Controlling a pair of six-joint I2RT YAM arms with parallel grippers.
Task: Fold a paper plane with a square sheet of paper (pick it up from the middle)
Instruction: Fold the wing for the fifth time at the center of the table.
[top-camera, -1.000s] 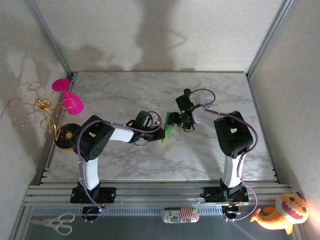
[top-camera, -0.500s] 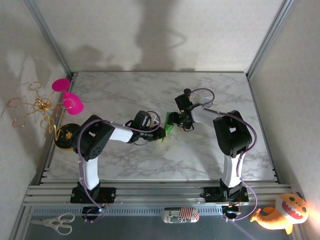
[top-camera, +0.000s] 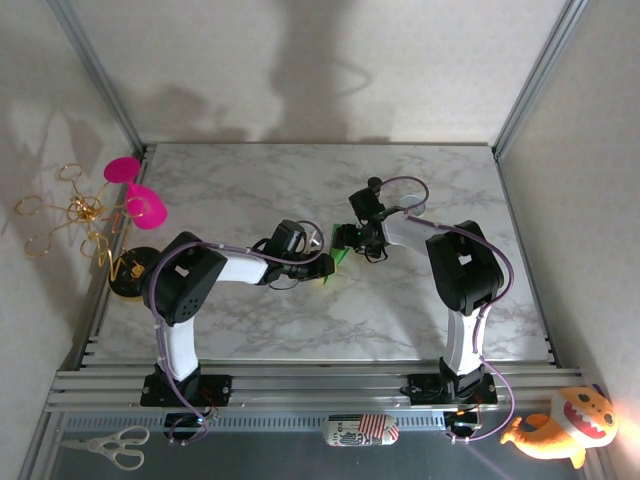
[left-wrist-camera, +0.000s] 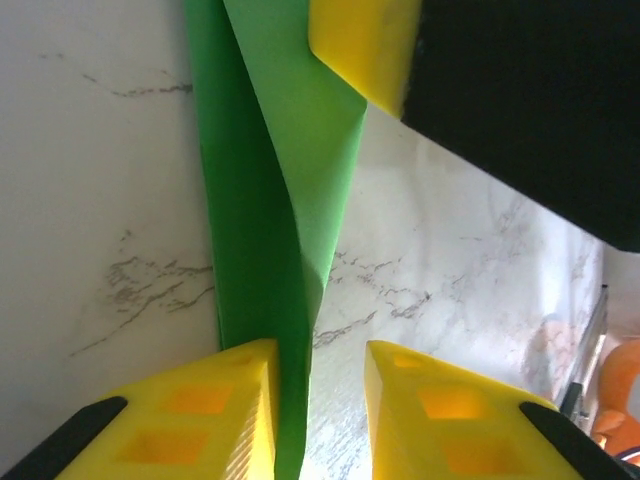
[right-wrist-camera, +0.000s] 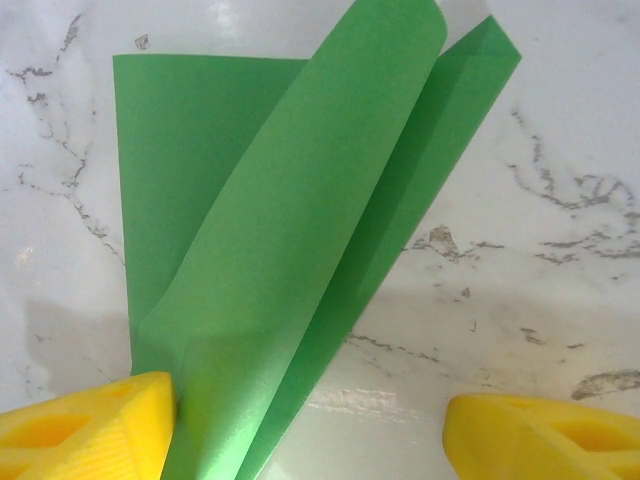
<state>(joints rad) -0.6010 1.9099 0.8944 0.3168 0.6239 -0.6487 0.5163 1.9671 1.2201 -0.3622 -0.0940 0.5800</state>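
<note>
Left gripper edged right; it and right gripper, both spread, straddle paper.

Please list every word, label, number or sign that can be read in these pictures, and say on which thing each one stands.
No text can be read in any of the pictures.
The sheet of paper: plain green, no print or marks.
The patterned object at the near rail, top view: it may carry a label, but it is too small and blurred to read.
</note>
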